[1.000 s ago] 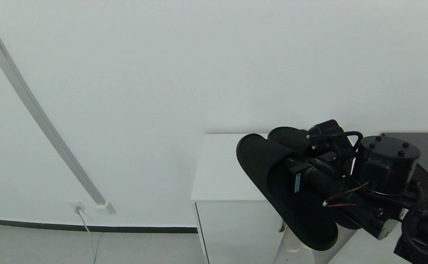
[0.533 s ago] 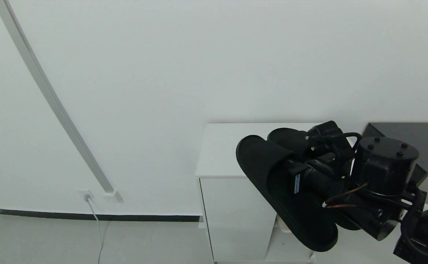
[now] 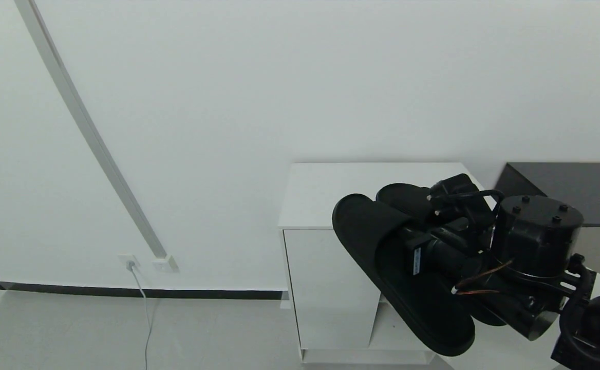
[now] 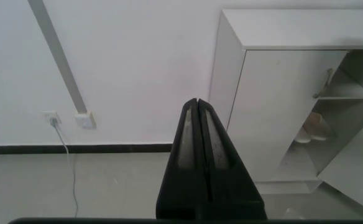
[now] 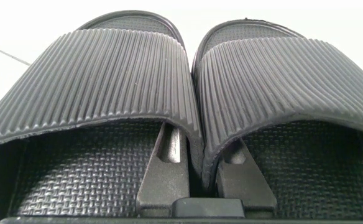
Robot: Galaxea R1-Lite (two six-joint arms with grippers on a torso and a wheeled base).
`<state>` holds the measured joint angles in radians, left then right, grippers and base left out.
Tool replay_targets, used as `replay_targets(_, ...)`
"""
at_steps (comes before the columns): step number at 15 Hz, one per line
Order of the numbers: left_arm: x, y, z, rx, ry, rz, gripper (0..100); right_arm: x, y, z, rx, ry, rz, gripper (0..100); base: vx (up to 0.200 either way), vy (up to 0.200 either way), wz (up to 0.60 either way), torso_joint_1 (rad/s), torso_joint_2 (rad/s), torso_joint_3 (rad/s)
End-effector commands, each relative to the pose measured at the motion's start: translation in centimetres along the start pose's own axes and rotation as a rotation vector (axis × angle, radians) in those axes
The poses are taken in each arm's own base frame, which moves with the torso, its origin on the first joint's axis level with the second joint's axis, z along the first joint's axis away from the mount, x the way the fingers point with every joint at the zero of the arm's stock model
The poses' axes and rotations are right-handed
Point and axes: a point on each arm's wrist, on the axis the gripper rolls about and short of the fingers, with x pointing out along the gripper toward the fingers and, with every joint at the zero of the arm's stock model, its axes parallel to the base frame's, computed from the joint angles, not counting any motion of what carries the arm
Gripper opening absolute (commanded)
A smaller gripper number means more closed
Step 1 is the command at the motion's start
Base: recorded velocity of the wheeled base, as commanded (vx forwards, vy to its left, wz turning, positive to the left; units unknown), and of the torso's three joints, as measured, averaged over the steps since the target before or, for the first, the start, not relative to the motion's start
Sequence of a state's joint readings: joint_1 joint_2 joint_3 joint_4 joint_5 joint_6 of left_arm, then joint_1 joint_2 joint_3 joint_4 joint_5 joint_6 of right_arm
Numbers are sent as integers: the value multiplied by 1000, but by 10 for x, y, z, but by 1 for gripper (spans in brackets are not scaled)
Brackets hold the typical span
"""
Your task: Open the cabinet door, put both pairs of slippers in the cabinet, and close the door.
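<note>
head view gives you a white wall, a grey floor with a black skirting strip, one white cabinet (image 3: 331,277) against the wall and one dark tabletop (image 3: 562,190) beside it. you have two black slippers (image 3: 408,277) pinched side by side in the right gripper (image 5: 201,174), held up before the cabinet's open right side. left gripper (image 4: 197,124) is pressed closed, empty.

Head camera, mounted high, looks forward and down on the white cabinet (image 3: 331,277), the wall (image 3: 279,77) behind it and the floor (image 3: 74,329). The left wrist camera sights along the left tool (image 4: 197,115) from lower down, sharing the cabinet and the wall socket (image 4: 50,116). The right wrist camera sits hard against the slippers (image 5: 107,74), which the head camera also sees.
</note>
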<state>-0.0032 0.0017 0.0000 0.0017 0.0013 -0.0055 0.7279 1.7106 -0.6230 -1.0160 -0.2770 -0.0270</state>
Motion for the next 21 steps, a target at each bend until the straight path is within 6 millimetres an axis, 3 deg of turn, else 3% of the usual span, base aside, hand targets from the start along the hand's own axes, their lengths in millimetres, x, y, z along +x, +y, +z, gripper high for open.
replay_targets(1, 0, 0, 0, -1, 0, 0, 0, 1, 1, -2, -3, 8, 3, 0, 0, 0, 0, 0, 0, 0)
replay_targets(16, 0, 0, 0, -1, 0, 0, 0, 4, 3, -4, -4, 10, 7, 0, 0, 0, 0, 0, 0, 0)
replay_targets(21, 0, 0, 0, -1, 0, 0, 0, 3, 3, -3, -4, 9, 3, 0, 0, -200, 0, 3, 2, 5)
